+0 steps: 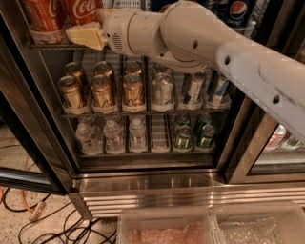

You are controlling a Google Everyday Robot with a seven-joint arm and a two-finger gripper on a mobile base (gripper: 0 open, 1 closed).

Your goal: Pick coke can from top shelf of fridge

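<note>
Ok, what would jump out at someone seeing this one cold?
The big white arm stretches from the right across the fridge, its gripper up at the top shelf, top left, right by the red coke can. Below, gold-brown cans line the left of the middle shelf.

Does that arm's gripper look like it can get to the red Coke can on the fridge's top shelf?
Probably yes. The gripper sits at the front edge of the top shelf, just below the coke can, and nothing shows between them. The can's upper part is out of view.
</note>
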